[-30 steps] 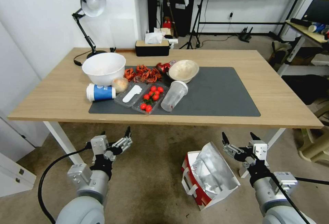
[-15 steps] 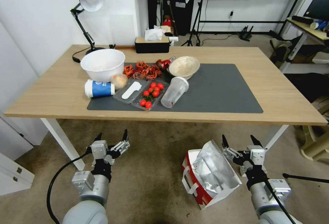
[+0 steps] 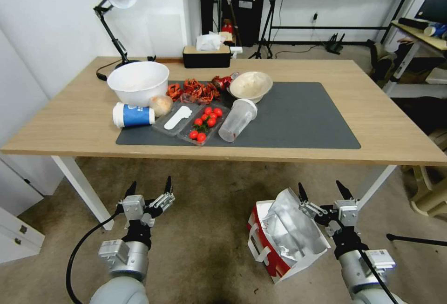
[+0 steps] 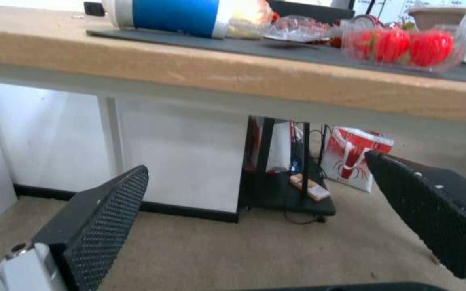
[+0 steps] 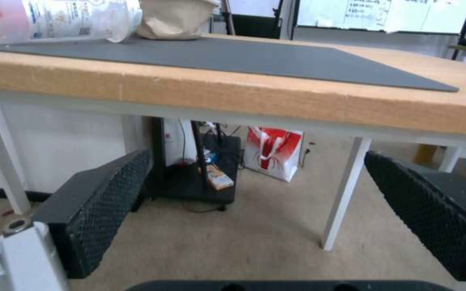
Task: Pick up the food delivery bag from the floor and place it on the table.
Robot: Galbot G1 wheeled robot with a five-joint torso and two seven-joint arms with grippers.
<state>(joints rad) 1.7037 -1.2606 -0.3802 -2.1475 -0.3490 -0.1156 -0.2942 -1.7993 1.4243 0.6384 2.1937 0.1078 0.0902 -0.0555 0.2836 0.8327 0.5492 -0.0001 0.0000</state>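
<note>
Fingers spread wide, the left gripper (image 3: 148,189) hangs low over the floor (image 3: 205,229), in front of the near edge of the table (image 3: 70,127) and below the end where the white bowl (image 3: 138,81), the toppled blue paper cup (image 3: 133,115) and the tray of cherry tomatoes (image 3: 203,126) sit on or beside the grey mat (image 3: 298,122). It holds nothing, and a wide stretch of bare floor lies between it and the bag.

Right of it, the food delivery bag (image 3: 284,239) rests on the floor just short of the table's front edge, upright with its red side and white strap handles toward the left arm and its crumpled foil mouth gaping up and toward the right. Its long axis seems to run from the near floor up toward the table.

Farther right, the right gripper (image 3: 325,194) is also splayed open and empty, poised just beside the bag's raised foil rim, at about that rim's height; whether it touches the foil cannot be told. By my judgement the right arm is clearly the nearer, with the bag lying to its own left and slightly below.
</note>
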